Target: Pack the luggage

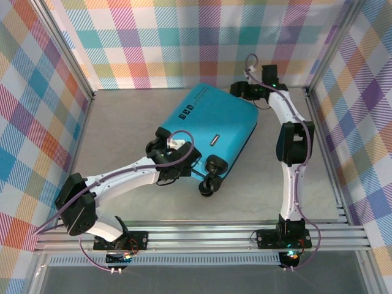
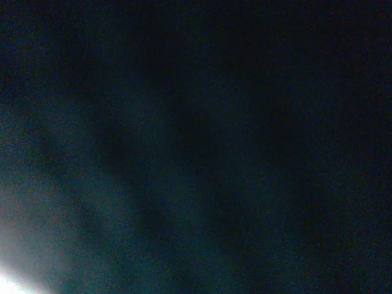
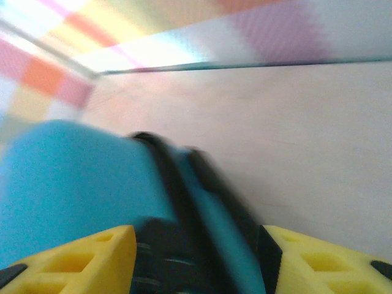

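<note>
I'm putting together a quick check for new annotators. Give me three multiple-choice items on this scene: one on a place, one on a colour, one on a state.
1. Where does the luggage lie?
A) on the table
B) on a chair
C) hanging from a hook

2. What colour is its shell?
A) red
B) purple
C) turquoise-blue

3. What state is it in?
A) wide open, lining up
B) closed, lying flat
C) standing upright on its wheels

Answers:
1 A: the top view shows it resting on the table, ahead of the two arm bases.
2 C: the shell looks turquoise-blue in both the top and right wrist views.
3 B: its broad side faces up with the two halves together, and the wheels stick out sideways toward the near edge.
</note>
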Tool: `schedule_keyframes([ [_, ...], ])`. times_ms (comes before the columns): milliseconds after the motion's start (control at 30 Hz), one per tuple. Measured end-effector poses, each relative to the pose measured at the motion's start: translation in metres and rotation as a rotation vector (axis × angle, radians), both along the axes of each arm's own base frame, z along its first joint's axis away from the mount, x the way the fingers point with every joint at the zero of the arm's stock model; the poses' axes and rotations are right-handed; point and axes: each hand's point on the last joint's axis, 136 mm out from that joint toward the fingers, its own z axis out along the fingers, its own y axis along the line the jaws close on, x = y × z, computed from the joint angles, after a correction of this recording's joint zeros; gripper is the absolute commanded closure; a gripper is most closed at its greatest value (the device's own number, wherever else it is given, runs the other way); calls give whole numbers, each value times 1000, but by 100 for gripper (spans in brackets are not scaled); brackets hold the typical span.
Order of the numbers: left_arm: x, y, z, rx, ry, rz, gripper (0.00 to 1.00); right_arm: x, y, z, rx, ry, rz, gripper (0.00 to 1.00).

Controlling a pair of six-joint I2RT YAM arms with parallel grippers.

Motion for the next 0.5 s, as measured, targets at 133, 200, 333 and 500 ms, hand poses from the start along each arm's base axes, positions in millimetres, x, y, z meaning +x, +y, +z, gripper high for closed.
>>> schedule_keyframes([
  [133,-5,-26,1,-15,-32,-49,85,-32,99,60,74,-155,250,42],
  [200,-1,-43,3,-49,-52,-62,85,-66,151,76,135,-146,390,43],
  [333,11,-70,5,-97,-73,-76,85,-100,201,76,207,-92,509,42],
  [500,21,-88,14,-123,-101,-109,85,-64,154,79,224,-34,381,41],
])
